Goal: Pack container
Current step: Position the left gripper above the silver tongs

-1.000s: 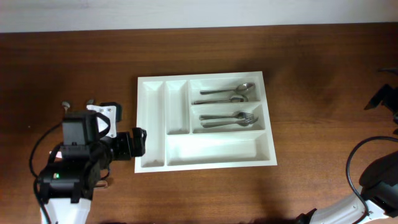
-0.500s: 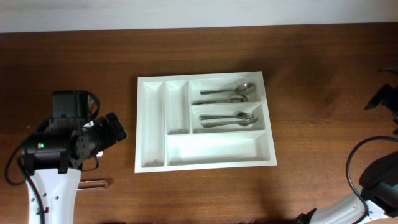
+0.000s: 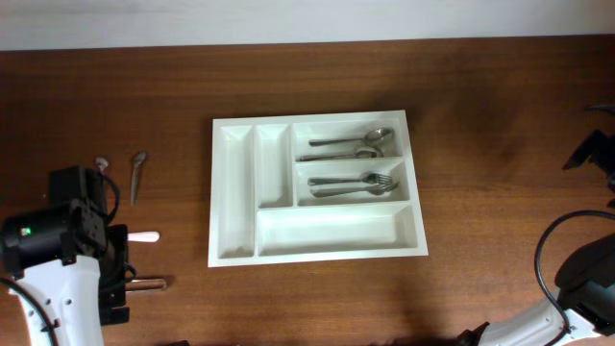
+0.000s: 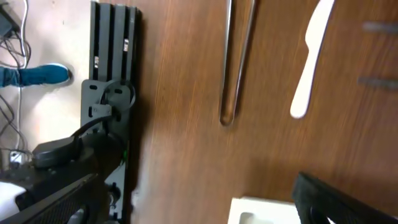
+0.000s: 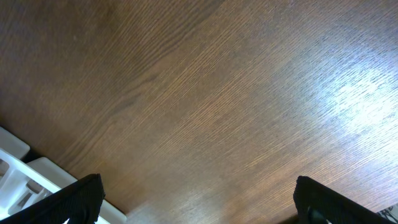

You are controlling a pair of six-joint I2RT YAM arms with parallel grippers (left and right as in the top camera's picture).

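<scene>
The white cutlery tray (image 3: 233,192) lies mid-table. Its top wide compartment holds metal spoons (image 3: 351,144), the middle one metal forks (image 3: 354,184). The bottom wide one and the two narrow ones hold nothing. My left arm (image 3: 58,240) is at the table's lower left, well away from the tray. My left gripper (image 4: 199,214) is open and empty. A white plastic knife (image 4: 311,56) and metal tongs lie ahead of it. My right gripper (image 5: 208,205) is open and empty over bare wood.
Loose utensils lie left of the tray: a metal spoon (image 3: 137,175), a small metal piece (image 3: 100,165), the white knife (image 3: 144,235) and metal tongs (image 3: 149,284). The table's edge with a black rail (image 4: 115,74) is close to the left gripper.
My left arm has pulled back from the tray's left edge to the table's lower left corner. The loose utensils it covered now show. The tray and right arm have not moved.
</scene>
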